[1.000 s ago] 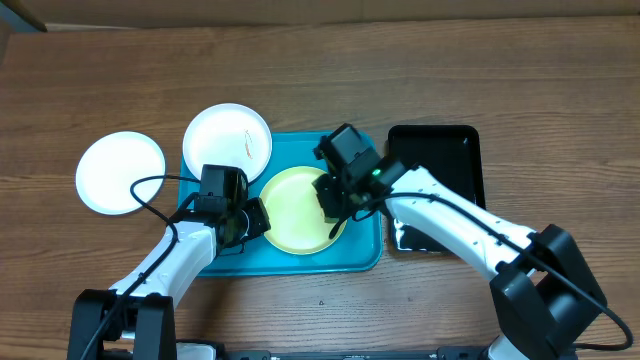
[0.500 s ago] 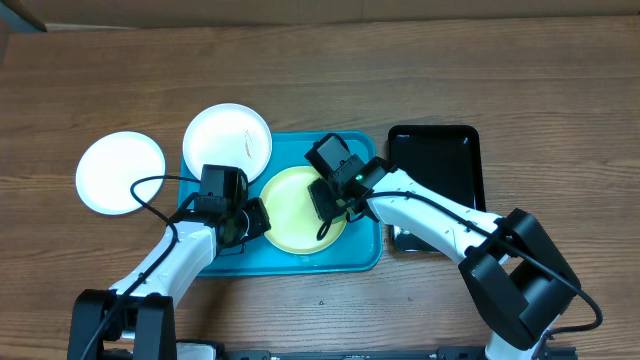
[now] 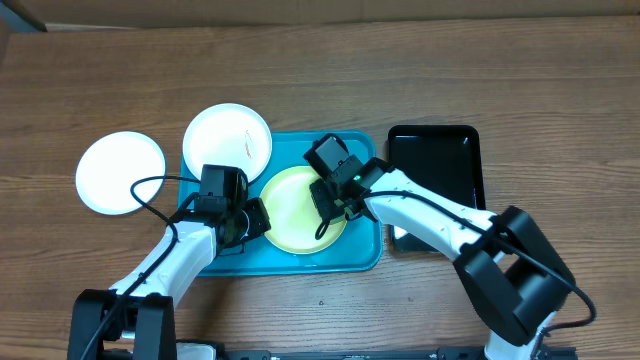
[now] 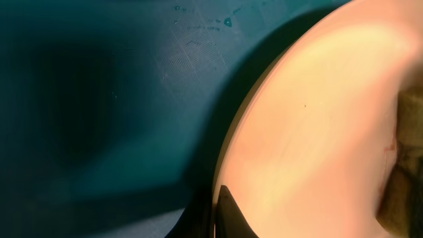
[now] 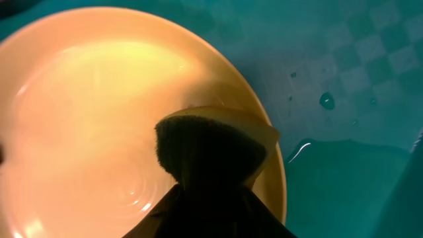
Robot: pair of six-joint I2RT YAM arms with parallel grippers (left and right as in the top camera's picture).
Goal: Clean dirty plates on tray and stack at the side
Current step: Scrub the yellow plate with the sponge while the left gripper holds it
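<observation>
The pale yellow-green plate [image 3: 292,218] lies on the light-blue tray [image 3: 290,262]. My left gripper [image 3: 252,219] is shut on the plate's left rim; one finger lies over the rim in the left wrist view [image 4: 226,213]. My right gripper [image 3: 333,200] is shut on a dark sponge [image 5: 211,142] and presses it on the right part of the yellow-green plate [image 5: 86,112]. A white plate with a brownish smear [image 3: 227,140] overlaps the tray's top-left corner. A clean white plate [image 3: 121,171] lies on the table to the left.
A smaller glossy black tray [image 3: 440,165] sits right of the blue tray, under my right arm. Water drops lie on the bare tray floor [image 5: 344,79]. The tray floor [image 4: 99,99] left of the plate is bare.
My right gripper has moved the sponge a little to the left across the yellow-green plate, then stayed nearly still. My left gripper has kept its hold on the rim.
</observation>
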